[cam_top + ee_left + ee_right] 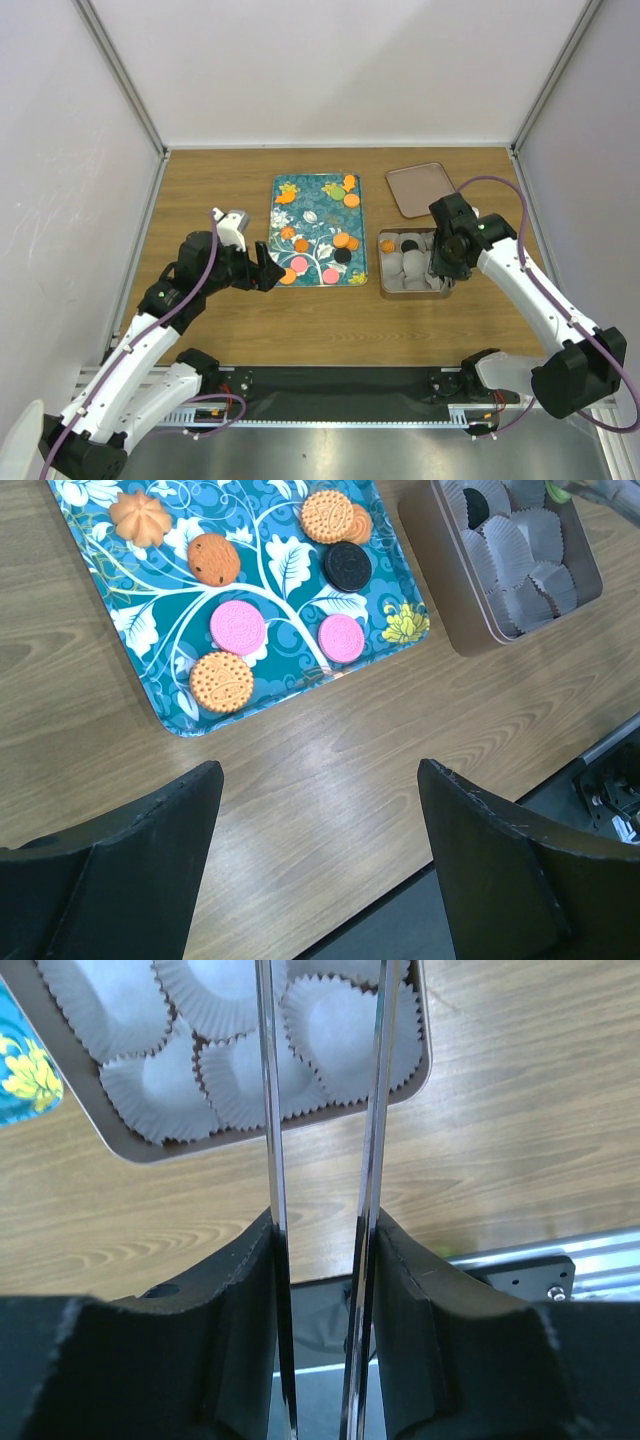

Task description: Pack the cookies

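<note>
Risks: on the counter [330,740], the teal tray [150,665] could get shoved by the left gripper's [320,780] wide, empty jaws just off its corner, and the tin's [442,580] paper cups [150,1080] crushed by metal tongs [270,1080] clamped in the right gripper's [325,1230] jaws above; counted one tray, one tin, one lid [418,188], and cookies [238,627]: eight on the tray's near half, about three farther, two in the tin.

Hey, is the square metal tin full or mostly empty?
Mostly empty. The tin holds an orange cookie and a black cookie; the other visible paper cups are bare, though the right end effector hides some.
</note>
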### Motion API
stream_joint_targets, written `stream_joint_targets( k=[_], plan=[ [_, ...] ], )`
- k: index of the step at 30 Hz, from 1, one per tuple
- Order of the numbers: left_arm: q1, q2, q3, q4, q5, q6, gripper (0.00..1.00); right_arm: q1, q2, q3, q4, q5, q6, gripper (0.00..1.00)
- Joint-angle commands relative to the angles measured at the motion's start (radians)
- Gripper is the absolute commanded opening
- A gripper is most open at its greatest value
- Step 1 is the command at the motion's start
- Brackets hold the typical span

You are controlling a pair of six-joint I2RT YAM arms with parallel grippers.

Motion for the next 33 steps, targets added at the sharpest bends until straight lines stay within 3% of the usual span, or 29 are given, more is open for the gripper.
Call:
stream_joint_targets(
  k=[1,33],
  plan=[
    [-0.012,0.001,0.003,0.026,-0.001,0.006,0.85,-0.015,-0.008,0.002,0.058,-0.010,-0.025,0.41],
    [-0.029,0.014,-0.001,0.026,-0.001,0.006,0.85,-0.033,0.051,-0.029,0.136,0.010,-0.041,0.47]
  ],
)
